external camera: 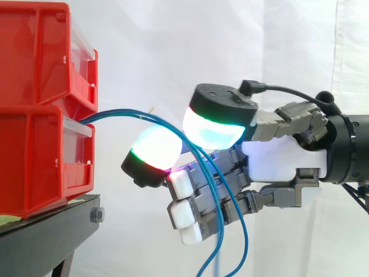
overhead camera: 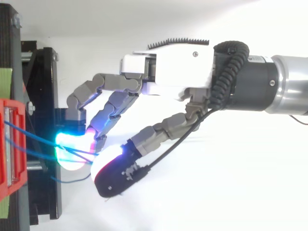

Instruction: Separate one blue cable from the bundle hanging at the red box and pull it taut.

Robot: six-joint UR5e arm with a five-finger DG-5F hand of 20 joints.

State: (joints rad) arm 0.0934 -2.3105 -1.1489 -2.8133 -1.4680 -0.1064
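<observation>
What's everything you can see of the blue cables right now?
The blue cables are a few thin, smooth, flexible-looking strands. They come out from between the two stacked red bins and run close together, roughly level, toward the hand. There they spread and cross over it, and below it they hang in slack curves that leave the side view's bottom edge. From above, separate strands converge from the bin front on the hand. Whether the hand actually grips any strand cannot be told.

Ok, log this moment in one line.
hand: pinching cables beside bin | cables: several between pads | run from bin: bowed, not taut | ends: hanging below hand
</observation>
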